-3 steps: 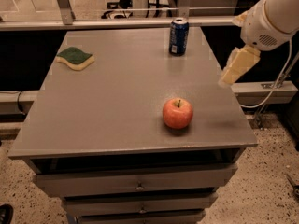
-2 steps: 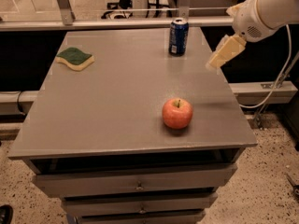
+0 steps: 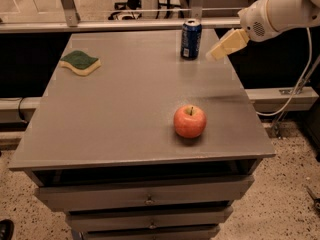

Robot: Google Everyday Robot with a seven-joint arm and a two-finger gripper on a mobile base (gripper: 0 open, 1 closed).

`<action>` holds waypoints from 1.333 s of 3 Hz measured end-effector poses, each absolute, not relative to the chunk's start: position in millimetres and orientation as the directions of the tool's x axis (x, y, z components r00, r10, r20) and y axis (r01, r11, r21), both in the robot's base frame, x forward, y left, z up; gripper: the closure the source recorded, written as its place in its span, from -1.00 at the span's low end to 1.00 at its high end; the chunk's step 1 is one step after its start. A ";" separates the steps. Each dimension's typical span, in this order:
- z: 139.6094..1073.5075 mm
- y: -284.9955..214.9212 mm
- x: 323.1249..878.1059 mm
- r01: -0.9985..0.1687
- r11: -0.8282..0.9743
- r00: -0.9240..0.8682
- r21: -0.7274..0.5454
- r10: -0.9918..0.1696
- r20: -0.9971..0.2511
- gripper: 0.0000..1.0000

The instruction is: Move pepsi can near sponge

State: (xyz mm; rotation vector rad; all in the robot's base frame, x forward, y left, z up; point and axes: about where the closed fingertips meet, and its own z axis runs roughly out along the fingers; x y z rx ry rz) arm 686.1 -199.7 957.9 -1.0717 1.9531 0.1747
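a grey desk [image 3: 125, 109] stands on speckled floor [image 3: 290, 204], a metal rail [image 3: 125, 26] behind its far edge. the pepsi can [image 3: 191, 39] stands upright near the far right corner, the sponge [image 3: 80, 62] lies near the far left corner, a red apple [image 3: 190, 121] toward the front right. the gripper [image 3: 212, 54] hovers just right of the can, its arm [image 3: 285, 9] cut off; whether its jaws are spread or pressed together i cannot tell.

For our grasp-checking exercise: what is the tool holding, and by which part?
Nothing: the pale tool hangs just right of the upright dark-blue cylindrical pepsi can, apart from it.
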 end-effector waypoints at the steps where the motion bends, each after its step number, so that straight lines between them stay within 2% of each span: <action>1: 957.3 -199.0 686.6 -0.739 0.620 -0.245 -0.265 -0.613 -0.751 -1.00; 2: 946.0 -185.6 696.7 -0.733 0.647 -0.255 -0.209 -0.547 -0.798 -1.00; 4: 933.7 -149.9 750.7 -0.717 0.687 -0.199 -0.116 -0.361 -0.911 -1.00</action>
